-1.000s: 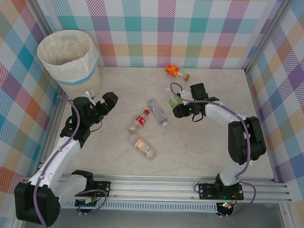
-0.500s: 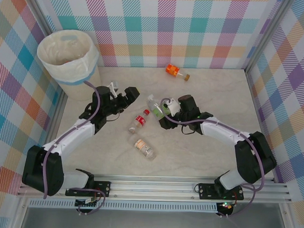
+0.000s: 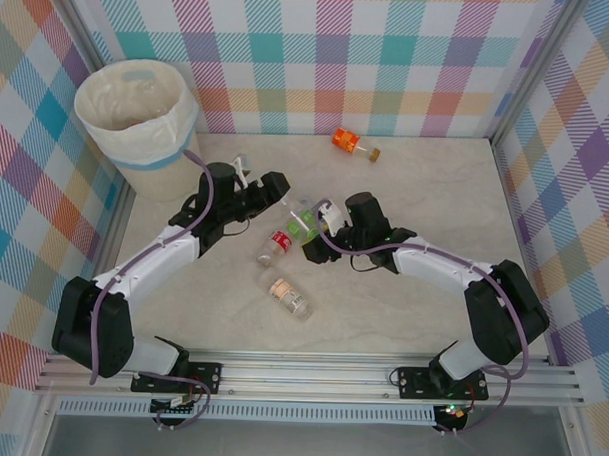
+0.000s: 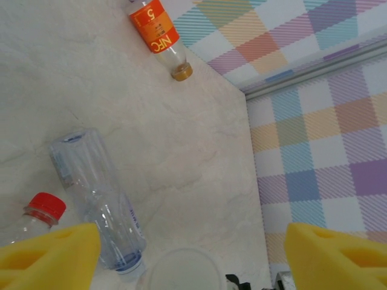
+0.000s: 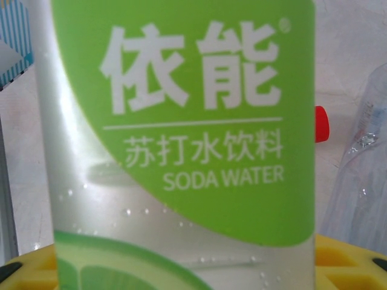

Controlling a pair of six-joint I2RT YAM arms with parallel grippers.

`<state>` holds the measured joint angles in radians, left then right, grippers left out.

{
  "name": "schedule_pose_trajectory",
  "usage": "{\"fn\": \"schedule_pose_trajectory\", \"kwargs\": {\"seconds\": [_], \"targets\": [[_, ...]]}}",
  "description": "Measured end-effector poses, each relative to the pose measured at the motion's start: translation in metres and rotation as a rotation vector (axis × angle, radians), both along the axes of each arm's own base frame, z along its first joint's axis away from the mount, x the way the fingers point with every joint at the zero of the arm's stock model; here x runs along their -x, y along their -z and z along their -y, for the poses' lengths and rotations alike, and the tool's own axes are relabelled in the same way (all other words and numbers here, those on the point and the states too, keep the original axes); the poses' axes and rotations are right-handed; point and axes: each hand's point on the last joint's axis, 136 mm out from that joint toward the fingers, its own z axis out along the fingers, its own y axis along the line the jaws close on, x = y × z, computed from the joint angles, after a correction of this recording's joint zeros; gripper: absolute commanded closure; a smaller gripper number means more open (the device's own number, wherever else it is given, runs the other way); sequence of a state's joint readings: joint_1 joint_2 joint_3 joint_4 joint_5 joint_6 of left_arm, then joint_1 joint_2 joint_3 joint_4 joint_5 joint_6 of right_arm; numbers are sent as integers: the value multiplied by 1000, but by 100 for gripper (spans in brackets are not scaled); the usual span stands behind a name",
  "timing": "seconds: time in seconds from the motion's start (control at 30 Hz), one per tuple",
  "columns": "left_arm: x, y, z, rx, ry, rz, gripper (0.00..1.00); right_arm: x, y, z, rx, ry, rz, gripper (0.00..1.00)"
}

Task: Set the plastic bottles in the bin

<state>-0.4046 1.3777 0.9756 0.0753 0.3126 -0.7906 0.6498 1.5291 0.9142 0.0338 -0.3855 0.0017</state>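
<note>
My right gripper (image 3: 319, 232) is shut on a green-label soda water bottle (image 3: 302, 226), held mid-table; that bottle (image 5: 181, 121) is close up in the right wrist view, with yellow pads (image 5: 341, 260) at its sides. My left gripper (image 3: 264, 183) stands open just left of it, its yellow fingers (image 4: 51, 254) wide apart either side of a round white bottle end (image 4: 181, 269). On the table lie a clear blue-cap bottle (image 4: 100, 199), a red-cap bottle (image 3: 276, 244), an orange-label one (image 3: 287, 295) and another orange-label one (image 3: 350, 142) by the back wall. The bin (image 3: 139, 107) stands far left.
Checked walls close off the table (image 3: 402, 301) on the left, back and right. A metal rail (image 3: 359, 375) with the arm bases runs along the near edge. The right half of the table has free room.
My left gripper swung from beside the bin towards the table's middle. My right gripper carried the green-label bottle leftward, so the two now meet.
</note>
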Motion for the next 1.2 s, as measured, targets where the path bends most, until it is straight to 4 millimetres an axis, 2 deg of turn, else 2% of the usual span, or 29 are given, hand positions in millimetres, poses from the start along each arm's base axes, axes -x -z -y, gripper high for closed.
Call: {"fn": "schedule_pose_trajectory", "kwargs": {"seconds": [0.07, 0.33, 0.53, 0.87, 0.9, 0.93, 0.97, 1.2], "targets": [[-1, 2, 1, -6, 6, -9, 34, 2, -1, -2, -7, -8, -2, 48], [1, 8, 6, -7, 35, -30, 43, 2, -5, -5, -21, -11, -5, 47], [3, 7, 12, -5, 77, -27, 56, 1, -9, -6, -28, -12, -2, 47], [2, 0, 16, -20, 112, -15, 79, 1, -12, -8, -37, -9, -14, 46], [2, 0, 16, -23, 115, -15, 83, 1, -12, -8, -38, -7, -17, 46], [2, 0, 16, -27, 117, -16, 92, 1, -12, -8, -39, -6, -19, 45], [2, 0, 16, -30, 119, -18, 100, 1, -12, -8, -39, -5, -20, 43], [3, -2, 19, -33, 136, -31, 100, 2, -20, -8, -53, 6, -15, 11]]}}
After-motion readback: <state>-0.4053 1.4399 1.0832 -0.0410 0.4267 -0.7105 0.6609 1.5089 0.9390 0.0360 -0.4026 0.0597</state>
